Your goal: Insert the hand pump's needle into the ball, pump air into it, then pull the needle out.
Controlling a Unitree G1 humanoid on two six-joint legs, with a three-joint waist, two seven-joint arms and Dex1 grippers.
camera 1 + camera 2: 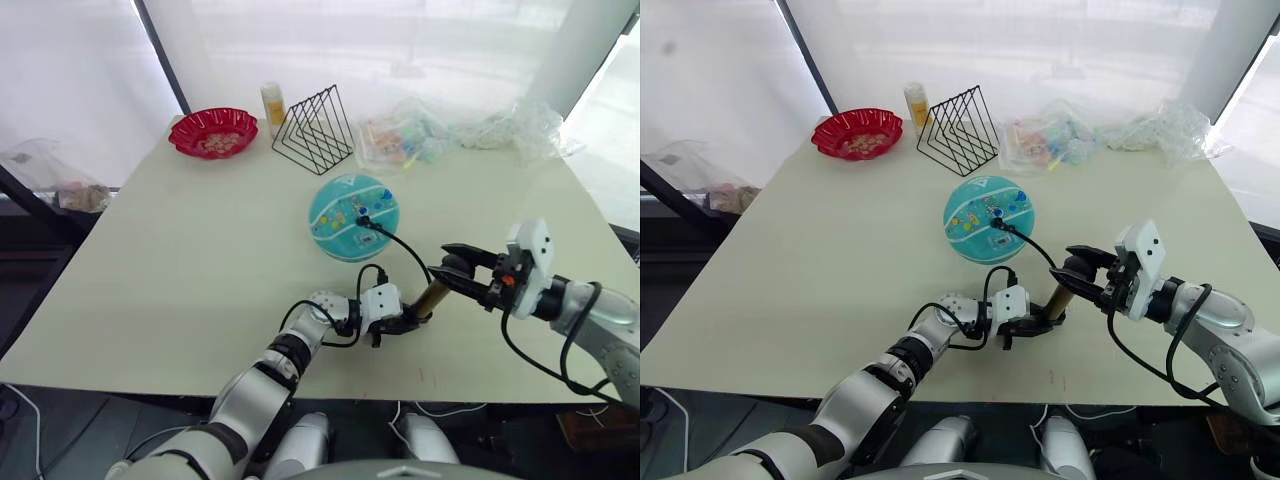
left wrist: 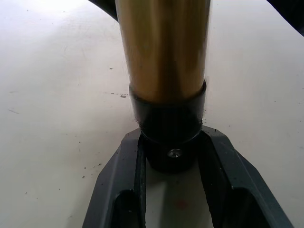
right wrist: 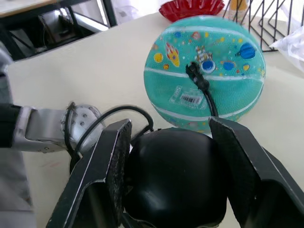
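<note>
The teal ball (image 1: 353, 215) with white stripes and cartoon prints rests near the middle of the table. The needle's black fitting (image 3: 194, 73) is stuck into its top, and the thin black hose (image 1: 400, 243) curves from there down to the hand pump (image 1: 432, 297). The pump's brass cylinder leans tilted near the front edge. My left gripper (image 1: 400, 325) is shut on the pump's black bottom cap (image 2: 168, 137). My right gripper (image 1: 458, 270) is shut around the black handle (image 3: 175, 180) at the pump's upper end, one finger on each side.
A red bowl (image 1: 213, 132) sits at the back left. Beside it stand a small yellow bottle (image 1: 272, 103) and a black wire rack (image 1: 315, 130). Clear plastic bags (image 1: 410, 140) lie along the back right. The table's front edge (image 1: 300, 388) runs just below the grippers.
</note>
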